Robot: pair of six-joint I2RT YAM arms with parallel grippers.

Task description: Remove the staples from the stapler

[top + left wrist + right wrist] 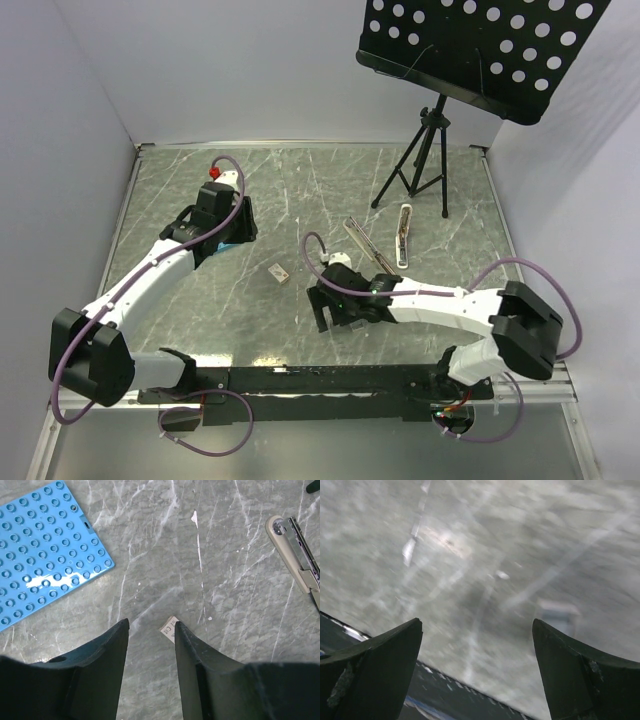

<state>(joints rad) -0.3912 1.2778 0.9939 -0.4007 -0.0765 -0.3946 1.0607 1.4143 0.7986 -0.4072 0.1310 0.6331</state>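
Observation:
The stapler [404, 235] lies hinged open on the table right of centre, its white body pointing away and its silvery channel [358, 238] splayed to the left. It also shows at the right edge of the left wrist view as the stapler [295, 555]. The staples are too small to make out. My left gripper [240, 226] hovers far to the left; the left gripper [150, 625] is open with only the table and a small tan block on it showing between its fingers. My right gripper [325, 305] sits near and left of the stapler; the right gripper [477, 622] is wide open and holds nothing.
A small tan block [279, 274] lies between the grippers; the tan block [169, 628] peeks out beside the left gripper's right finger. A blue studded plate [45, 550] lies under the left arm. A black tripod [420, 160] with a perforated stand stands behind the stapler. The right wrist view is blurred.

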